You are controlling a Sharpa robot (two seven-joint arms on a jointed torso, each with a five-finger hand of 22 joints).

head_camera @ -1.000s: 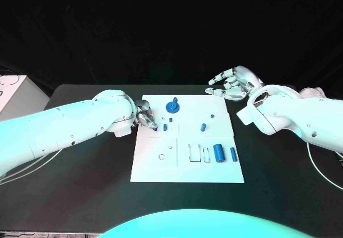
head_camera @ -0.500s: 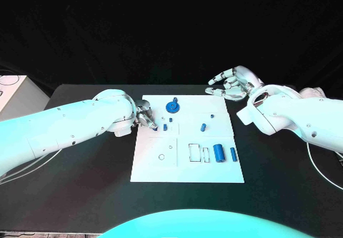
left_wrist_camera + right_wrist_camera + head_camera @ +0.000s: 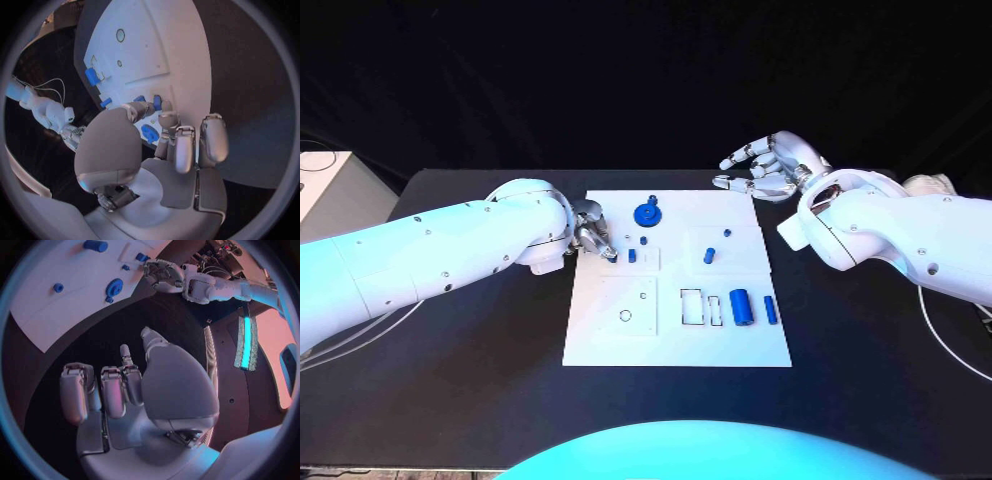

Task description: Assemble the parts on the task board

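The white task board (image 3: 678, 345) lies in the middle of the black table. On it stand a round blue part (image 3: 648, 213), several small blue parts such as one (image 3: 632, 256) near the left edge, and a thick blue cylinder (image 3: 741, 308). My left hand (image 3: 593, 238) hangs over the board's left edge, its fingertips drawn together right beside that small part (image 3: 156, 103). Whether they pinch it is hidden. My right hand (image 3: 764, 170) hovers beyond the board's far right corner with its fingers curled and nothing in them (image 3: 131, 385).
A white box (image 3: 329, 190) stands off the table's left side. Pale cables (image 3: 935, 184) lie at the far right. In the right wrist view the board (image 3: 56, 315) carries the round blue part (image 3: 114, 288), and my left hand (image 3: 164, 275) is beyond it.
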